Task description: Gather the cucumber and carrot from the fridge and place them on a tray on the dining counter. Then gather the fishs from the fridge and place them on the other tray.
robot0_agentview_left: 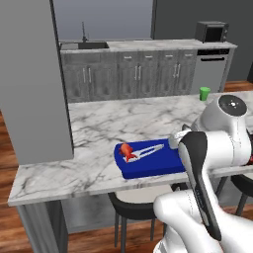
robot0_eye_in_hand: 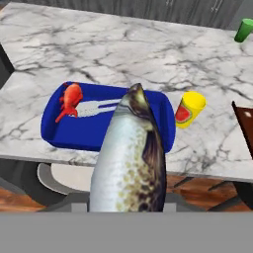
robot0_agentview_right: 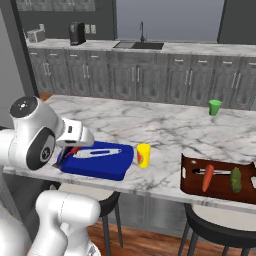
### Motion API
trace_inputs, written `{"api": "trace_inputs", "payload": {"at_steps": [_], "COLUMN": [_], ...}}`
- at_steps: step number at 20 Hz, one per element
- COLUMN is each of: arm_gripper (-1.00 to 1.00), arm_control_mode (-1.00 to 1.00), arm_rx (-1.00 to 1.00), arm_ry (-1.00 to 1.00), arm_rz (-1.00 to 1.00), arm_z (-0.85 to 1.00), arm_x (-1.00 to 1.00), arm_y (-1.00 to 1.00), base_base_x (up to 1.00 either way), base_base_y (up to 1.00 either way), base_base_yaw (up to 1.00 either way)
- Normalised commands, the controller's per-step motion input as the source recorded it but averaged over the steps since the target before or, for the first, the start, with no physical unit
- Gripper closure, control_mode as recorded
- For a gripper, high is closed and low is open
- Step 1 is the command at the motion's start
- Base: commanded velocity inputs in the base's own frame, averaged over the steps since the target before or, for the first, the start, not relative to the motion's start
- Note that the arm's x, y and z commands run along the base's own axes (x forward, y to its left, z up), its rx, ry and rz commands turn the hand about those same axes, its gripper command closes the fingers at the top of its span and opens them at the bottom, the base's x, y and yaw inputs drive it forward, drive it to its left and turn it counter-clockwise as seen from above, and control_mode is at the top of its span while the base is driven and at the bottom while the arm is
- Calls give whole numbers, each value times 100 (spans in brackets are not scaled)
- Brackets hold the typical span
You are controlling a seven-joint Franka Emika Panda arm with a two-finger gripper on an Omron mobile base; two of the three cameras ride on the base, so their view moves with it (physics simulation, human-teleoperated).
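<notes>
My gripper (robot0_agentview_left: 173, 142) is shut on the silver-grey fish (robot0_eye_in_hand: 129, 158), which juts out from the hand and hides the fingertips. It hangs over the near right part of the deep-blue tray (robot0_eye_in_hand: 84, 131) (robot0_agentview_left: 158, 167) (robot0_agentview_right: 102, 169) on the marble dining counter (robot0_agentview_right: 165, 125). The red-orange fish (robot0_eye_in_hand: 70, 99) (robot0_agentview_left: 127, 150) lies at the tray's left end. A pale, long utensil like tongs lies beside it. The carrot (robot0_agentview_right: 207, 178) and cucumber (robot0_agentview_right: 235, 180) lie on a brown tray (robot0_agentview_right: 192, 189) to the right. The fridge is out of view.
A yellow can (robot0_agentview_right: 143, 155) (robot0_eye_in_hand: 189, 108) stands just right of the blue tray. A green cup (robot0_agentview_right: 214, 107) (robot0_agentview_left: 204, 93) stands at the counter's far side. Dark stools (robot0_agentview_left: 133, 207) sit under the near edge. A grey column (robot0_agentview_left: 34, 84) rises at the counter's left end.
</notes>
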Motion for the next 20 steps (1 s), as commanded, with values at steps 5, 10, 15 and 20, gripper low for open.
{"api": "trace_inputs", "payload": {"at_steps": [5, 10, 15, 20], "arm_gripper": [100, 100, 100, 100], "arm_control_mode": [-100, -100, -100, -100], "arm_rx": [-4, 1, 3, 2], "arm_ry": [5, 0, 0, 0], "arm_rz": [0, 0, 0, 0], "arm_z": [-60, -39, -31, -33], "arm_x": [42, 43, 42, 25], "arm_y": [0, -1, -6, -8], "base_base_x": [0, 0, 0, 0], "base_base_y": [0, 0, 0, 0], "base_base_yaw": [0, 0, 0, 0]}}
